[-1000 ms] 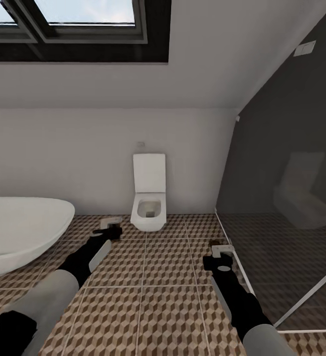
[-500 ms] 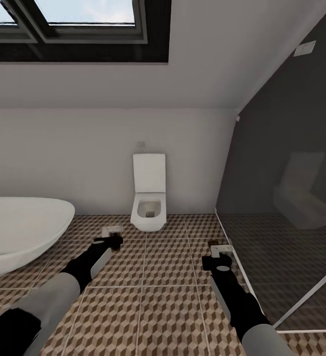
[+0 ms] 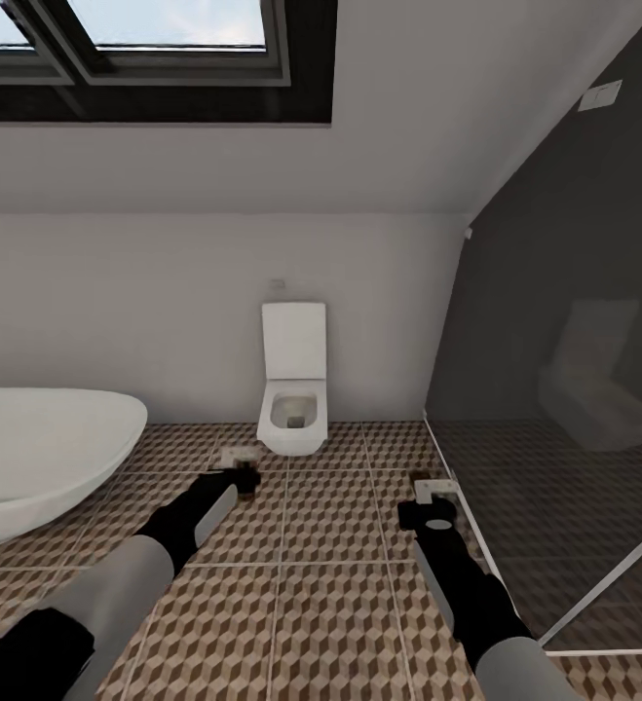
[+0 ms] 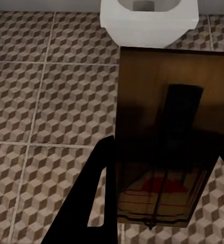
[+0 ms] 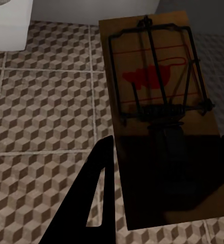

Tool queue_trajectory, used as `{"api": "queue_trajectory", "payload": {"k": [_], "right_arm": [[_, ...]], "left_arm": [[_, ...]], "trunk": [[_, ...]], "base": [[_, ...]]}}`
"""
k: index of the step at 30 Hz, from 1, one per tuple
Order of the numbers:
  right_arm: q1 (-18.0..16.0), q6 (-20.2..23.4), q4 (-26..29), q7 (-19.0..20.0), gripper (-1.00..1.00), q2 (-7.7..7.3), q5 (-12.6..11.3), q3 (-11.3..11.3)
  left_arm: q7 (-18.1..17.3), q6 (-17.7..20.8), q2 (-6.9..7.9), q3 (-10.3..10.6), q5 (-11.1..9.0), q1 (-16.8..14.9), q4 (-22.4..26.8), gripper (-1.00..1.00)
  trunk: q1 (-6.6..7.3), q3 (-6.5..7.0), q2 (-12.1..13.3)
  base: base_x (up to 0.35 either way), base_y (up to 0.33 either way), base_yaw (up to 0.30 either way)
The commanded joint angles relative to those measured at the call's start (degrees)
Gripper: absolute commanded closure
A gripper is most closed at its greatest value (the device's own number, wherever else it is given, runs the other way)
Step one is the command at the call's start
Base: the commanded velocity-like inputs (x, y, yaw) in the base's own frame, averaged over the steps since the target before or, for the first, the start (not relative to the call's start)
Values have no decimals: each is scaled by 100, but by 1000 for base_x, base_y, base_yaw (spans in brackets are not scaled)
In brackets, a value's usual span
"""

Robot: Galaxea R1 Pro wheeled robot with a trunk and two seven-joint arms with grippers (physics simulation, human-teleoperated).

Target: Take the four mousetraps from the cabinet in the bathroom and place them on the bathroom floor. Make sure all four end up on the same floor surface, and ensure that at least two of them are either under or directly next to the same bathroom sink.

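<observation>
While our base and head hold the same view as a second ago, the left gripper [image 3: 243, 474] has swung inward across the cube-patterned brown, beige and white tiled bathroom floor [image 3: 340, 594], from near the white oval bathtub [image 3: 38, 458] toward the white wall-hung toilet [image 3: 293, 389]. The right gripper [image 3: 435, 492] has barely shifted; it hangs just beside the frame of the dark glass shower screen [image 3: 554, 409].

Each hand carries a trap. In the left wrist view, a flat tan-brown wooden mousetrap [image 4: 168, 137] sits pinched between the black fingers [image 4: 91, 203], board over the tiles with the toilet base just beyond. In the right wrist view, a second wooden mousetrap with a dark wire spring and red mark [image 5: 155, 101] is clamped the same way, above floor tiles.

Our read: two traps are out of storage and in transit. No basin shows in these pictures, and neither do the other two traps. Dropping here would satisfy the floor condition but likely not the sink one, so we judge the carry isn't done. We should turn toward the sink before releasing.
</observation>
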State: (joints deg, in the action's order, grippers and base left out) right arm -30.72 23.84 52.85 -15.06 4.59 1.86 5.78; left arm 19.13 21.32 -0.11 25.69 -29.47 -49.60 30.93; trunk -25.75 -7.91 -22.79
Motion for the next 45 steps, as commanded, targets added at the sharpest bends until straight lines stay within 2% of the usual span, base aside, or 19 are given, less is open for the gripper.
{"api": "queue_trajectory", "payload": {"k": [1, 9, 45], "right_arm": [[-4, 63, 30, -23, 100, 6, 8, 12], [-4, 146, 145, -23, 100, 42, 6, -3], [-4, 126, 147, -6, 100, 42, -1, 1]], "left_arm": [[64, 32, 5, 41, -50, -6, 10, 100], [64, 167, -80, 72, -50, -6, 0, 100], [47, 162, -112, 109, -50, -6, -95, 100]], "trunk": [[-4, -13, -13], [-4, -34, -13], [-794, -988, -1456]], "base": [[0, 0, 0], [0, 0, 0], [0, 0, 0]]}}
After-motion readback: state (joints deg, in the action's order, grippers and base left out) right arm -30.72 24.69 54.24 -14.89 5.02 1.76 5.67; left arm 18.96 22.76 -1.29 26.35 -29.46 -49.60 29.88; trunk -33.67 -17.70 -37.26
